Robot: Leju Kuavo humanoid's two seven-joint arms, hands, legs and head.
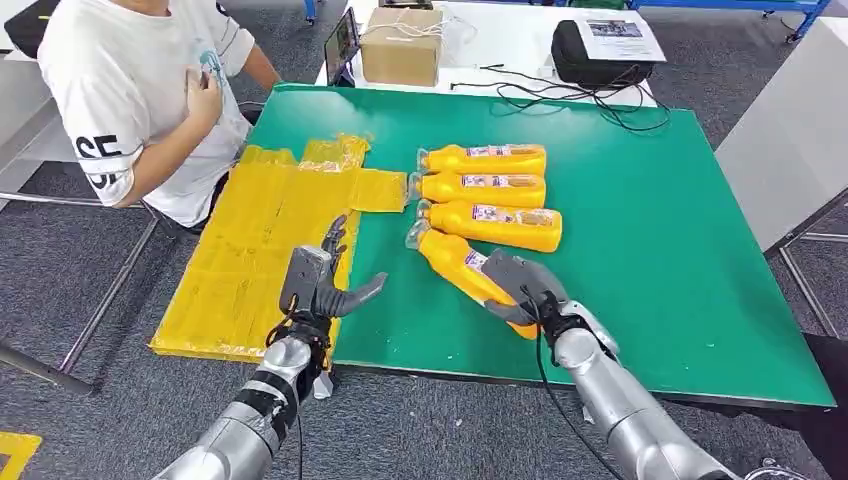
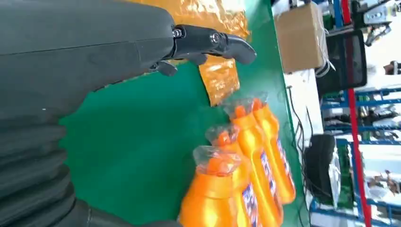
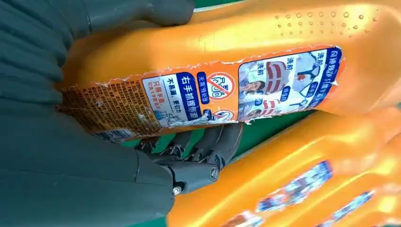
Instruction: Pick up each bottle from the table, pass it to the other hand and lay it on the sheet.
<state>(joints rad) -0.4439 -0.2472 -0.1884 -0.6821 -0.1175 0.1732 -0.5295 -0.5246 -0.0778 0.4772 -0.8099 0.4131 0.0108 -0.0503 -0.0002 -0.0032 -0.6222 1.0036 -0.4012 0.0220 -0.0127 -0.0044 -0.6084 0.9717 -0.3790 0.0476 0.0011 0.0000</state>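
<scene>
Surface: a green table filled the middle of the head view, its near edge running along the lower part of the frame.
Room: grey carpet lay around it; a white table stood at upper centre, carrying a cardboard box, a black bag and loose black cables.
Person: someone in a white T-shirt sat at upper left, one hand on the chest.
Sheet: a yellow plastic sheet, glossy and creased, lay on the left part of the green table, and its left side ran along the table's edge.
Bottles: three orange plastic bottles lay side by side at centre, necks toward the sheet, each cap wrapped in clear film, labels facing up.
Held bottle: a fourth bottle lay slanted just below those three, smooth and orange, with a torn-edged printed label.
Right hand: the right hand, at lower centre-right, was clamped round the base end of the slanted bottle; the right wrist view showed its fingers curled under the body.
Left hand: the left hand, at lower centre-left over the sheet's right edge, held nothing, fingers spread and pointing up the frame.
</scene>
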